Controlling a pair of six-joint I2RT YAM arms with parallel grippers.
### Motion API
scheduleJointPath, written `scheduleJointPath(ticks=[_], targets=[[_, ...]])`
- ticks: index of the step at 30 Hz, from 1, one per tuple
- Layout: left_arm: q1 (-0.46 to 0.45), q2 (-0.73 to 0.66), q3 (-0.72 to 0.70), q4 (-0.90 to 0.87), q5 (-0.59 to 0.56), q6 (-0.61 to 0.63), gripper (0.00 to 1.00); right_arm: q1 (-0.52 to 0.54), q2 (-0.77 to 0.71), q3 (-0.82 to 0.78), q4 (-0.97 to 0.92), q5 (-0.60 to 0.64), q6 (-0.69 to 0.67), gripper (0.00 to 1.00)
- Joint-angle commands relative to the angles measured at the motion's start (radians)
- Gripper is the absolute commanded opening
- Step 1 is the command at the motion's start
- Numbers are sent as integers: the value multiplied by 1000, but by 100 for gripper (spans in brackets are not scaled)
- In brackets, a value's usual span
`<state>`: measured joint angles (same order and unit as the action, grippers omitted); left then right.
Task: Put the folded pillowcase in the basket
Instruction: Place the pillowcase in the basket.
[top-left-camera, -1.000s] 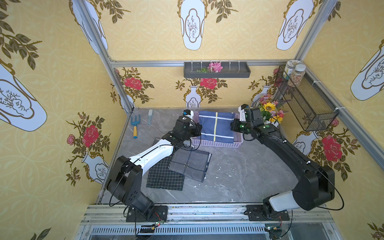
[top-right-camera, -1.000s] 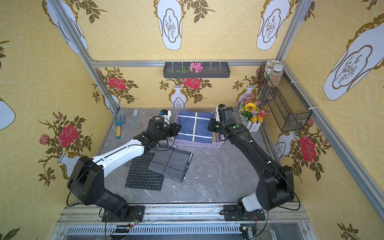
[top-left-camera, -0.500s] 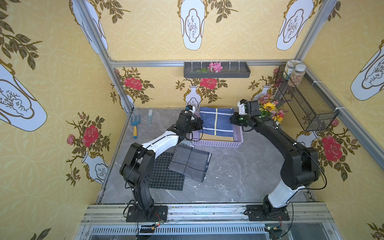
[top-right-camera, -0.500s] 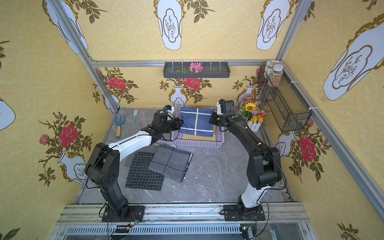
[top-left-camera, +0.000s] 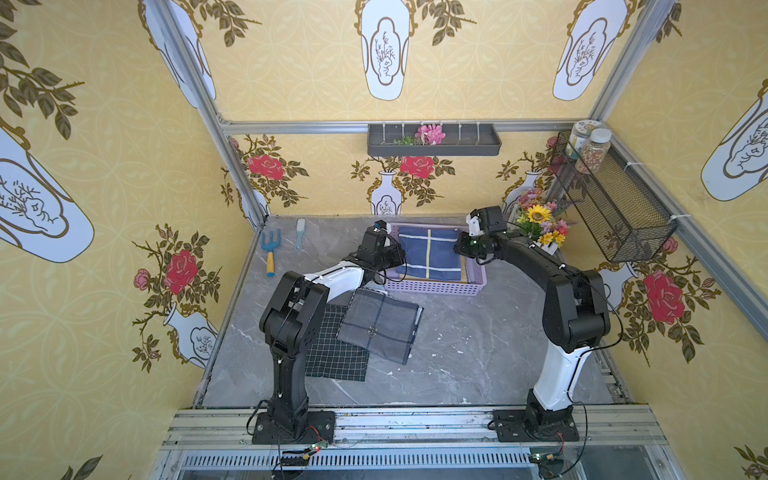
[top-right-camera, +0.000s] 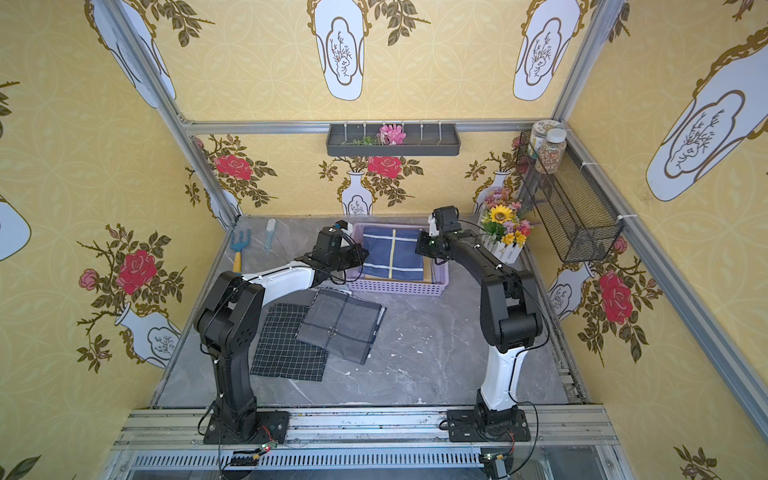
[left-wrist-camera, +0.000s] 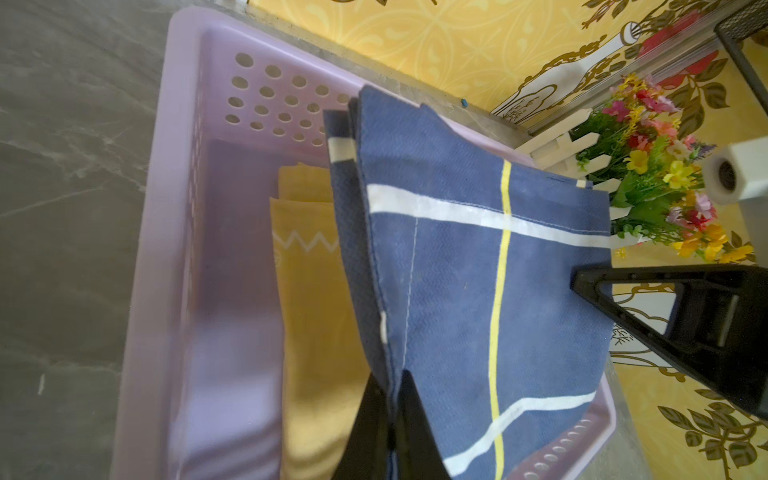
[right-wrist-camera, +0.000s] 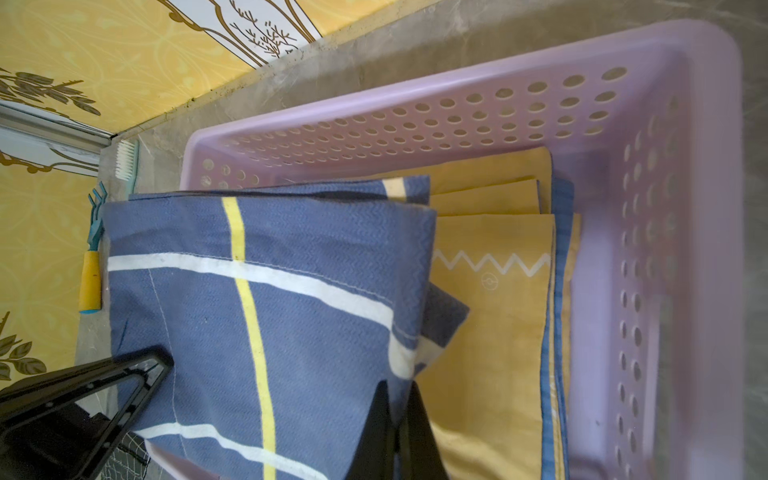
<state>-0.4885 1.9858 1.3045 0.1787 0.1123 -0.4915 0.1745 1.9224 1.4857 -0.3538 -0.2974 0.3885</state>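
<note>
In both top views the folded pillowcase (top-left-camera: 430, 257) hangs between the two arms over the basket (top-left-camera: 436, 287), above its floor and not yet lying in it. The likely failure is an uneven release: if one side lets go first, the cloth would probably swing, open its folds or drape over the rim. The left gripper (top-left-camera: 398, 258) and right gripper (top-left-camera: 460, 248) each sit at a side edge of the cloth, and the flower pot (top-left-camera: 540, 232) stands near the right one, so a wide pull-out could brush it. In the left wrist view the left gripper (left-wrist-camera: 392, 399) has its jaws pressed together on the pillowcase's (left-wrist-camera: 478, 291) edge. The lower layers sag away from the top one, so they may slip apart on landing. A yellow cloth (left-wrist-camera: 316, 311) already lies on the basket's (left-wrist-camera: 178, 249) floor beneath. In the right wrist view the right gripper (right-wrist-camera: 399, 395) likewise pinches the opposite edge, jaws tight on the fabric, with a loose corner drooping toward the yellow cloth (right-wrist-camera: 490, 332).
</note>
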Motion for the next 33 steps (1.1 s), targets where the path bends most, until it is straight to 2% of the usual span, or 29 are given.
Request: scheduleJointPath(ticks=[1,8,9,10,11,12,13,14,22,27,33], targets=[[3,23,10,40,21,-3,0,-4,11,12,34,-13,-8,0],[5,28,19,32,32,-4,0,-6,12,14,31,-23,-3,0],[6,29,21,26,35,-7,16,-6,10,17,28,-25,-1,4],[7,26,25,20,38,-7,47,-6,7,18,23,-27,3,18],[8,20,29,11,36,-11,74,-6,1,19,17,-30,9,42],[8,13,31,3,31,-14,97,-6,-11,15,22,-37,11,69],[8,5,34,-3,29,-13,100,-5,-25,6,30,-47,10,92],[8,-7,35,-9,28,-14,100,-4,-39,-6,44,-54,14,98],[10,-153,5,-48,-13,-2,100,-6,-181,-62,50,-69,27,97],[10,-318,-113,-29,-88,12,100,-6,-306,-145,95,-94,30,97],[21,-517,-254,-100,-154,36,100,-4,-379,-130,-52,-118,3,97]])
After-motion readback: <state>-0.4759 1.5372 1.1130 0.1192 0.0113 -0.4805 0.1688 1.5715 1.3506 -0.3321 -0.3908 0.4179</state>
